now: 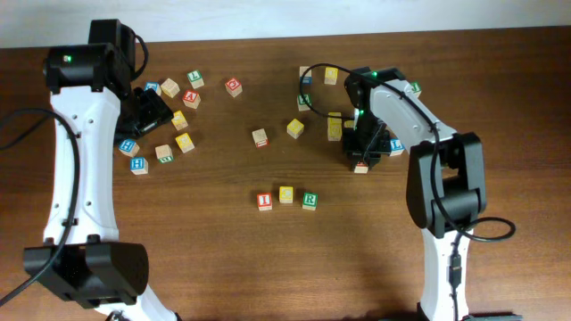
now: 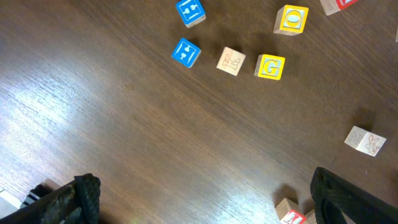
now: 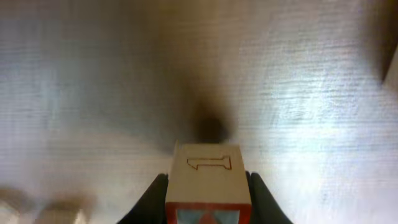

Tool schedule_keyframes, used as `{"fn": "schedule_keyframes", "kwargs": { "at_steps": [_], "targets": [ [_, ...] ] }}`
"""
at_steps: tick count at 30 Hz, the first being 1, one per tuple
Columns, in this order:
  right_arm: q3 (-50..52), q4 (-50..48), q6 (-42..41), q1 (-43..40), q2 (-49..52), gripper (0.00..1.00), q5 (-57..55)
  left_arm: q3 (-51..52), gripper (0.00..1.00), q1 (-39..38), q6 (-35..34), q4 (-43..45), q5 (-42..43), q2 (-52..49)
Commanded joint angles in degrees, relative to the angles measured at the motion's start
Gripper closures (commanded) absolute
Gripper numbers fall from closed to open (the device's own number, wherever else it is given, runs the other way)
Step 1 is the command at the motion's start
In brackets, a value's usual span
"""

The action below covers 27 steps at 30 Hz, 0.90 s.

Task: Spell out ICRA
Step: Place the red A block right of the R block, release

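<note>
Dark wooden tabletop (image 1: pixel 500 80), right pincer (image 3: pixel 208 199) clamped on a small red-edged wooden cube (image 3: pixel 208 165). I'd guess it's light, stiff and slick-sided, so squeeze opposite flat faces. Left pincer (image 2: pixel 208 199) gapes wide.

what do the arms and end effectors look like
The left arm and right arm are white curved links with bulky black joints, each with a small green light. Black cables loop off them. The left end effector and right end effector are black, with dark textured fingers.
</note>
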State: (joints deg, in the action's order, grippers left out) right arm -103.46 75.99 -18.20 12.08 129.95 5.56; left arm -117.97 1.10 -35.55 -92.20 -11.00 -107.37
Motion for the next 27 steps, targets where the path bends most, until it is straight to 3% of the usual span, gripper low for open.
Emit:
{"fn": "schedule_keyframes", "kwargs": {
  "at_steps": [1, 5, 10, 18, 19, 27],
  "targets": [
    [-1.22, 4.28, 0.0, 0.55, -3.72, 0.81, 3.72, 0.07, 0.01, 0.2, 0.44, -0.07, -0.63, -0.17],
    [0.46, 7.13, -0.04, 6.32, -3.69, 0.81, 4.35, 0.07, 0.01, 0.2, 0.44, -0.07, -0.63, -0.17],
    [5.27, 2.27, -4.02, 12.04, -3.69, 0.8, 4.35, 0.07, 0.01, 0.2, 0.44, -0.07, -0.63, -0.17],
    [6.45, 0.96, -5.03, 12.98, -3.63, 0.8, 4.44, 0.07, 0.01, 0.2, 0.44, -0.07, -0.63, -0.17],
    [6.45, 0.44, -5.01, 13.03, -3.5, 0.75, 4.31, 0.07, 0.01, 0.2, 0.44, -0.07, -0.63, -0.17],
    [6.45, 0.07, -5.01, 13.03, -3.48, 0.69, 3.69, 0.07, 0.01, 0.2, 0.44, -0.07, -0.63, -0.17]
  ]
}}
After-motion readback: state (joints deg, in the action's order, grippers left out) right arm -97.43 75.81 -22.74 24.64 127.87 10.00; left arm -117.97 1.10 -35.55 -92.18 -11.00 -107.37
